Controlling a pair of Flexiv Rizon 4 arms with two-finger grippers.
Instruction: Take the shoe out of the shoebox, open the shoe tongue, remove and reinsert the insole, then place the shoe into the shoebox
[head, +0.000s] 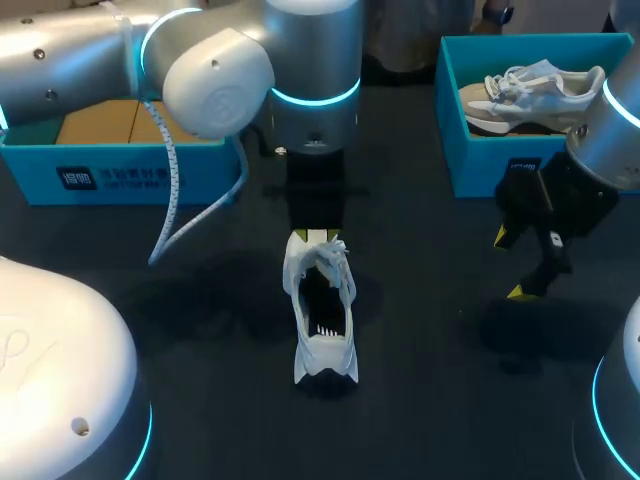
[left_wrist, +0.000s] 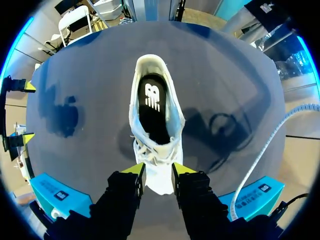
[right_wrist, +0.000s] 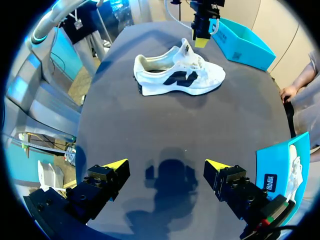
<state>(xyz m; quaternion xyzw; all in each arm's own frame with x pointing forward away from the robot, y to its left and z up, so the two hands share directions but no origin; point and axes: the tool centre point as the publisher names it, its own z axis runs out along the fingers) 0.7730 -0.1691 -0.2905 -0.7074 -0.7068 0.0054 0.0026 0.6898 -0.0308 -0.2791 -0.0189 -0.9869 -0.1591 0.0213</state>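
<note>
Dark table (head: 450, 390), shoe (left_wrist: 155, 115) toe under left pincer (left_wrist: 158, 175), right pincer (right_wrist: 166, 167) apart

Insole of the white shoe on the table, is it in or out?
In: the black insole lies flat inside the white shoe, visible through its opening in the left wrist view.

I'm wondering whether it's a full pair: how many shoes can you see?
2: a white shoe in the middle of the table, a second shoe in the right blue box. The left box may hide more.
</note>
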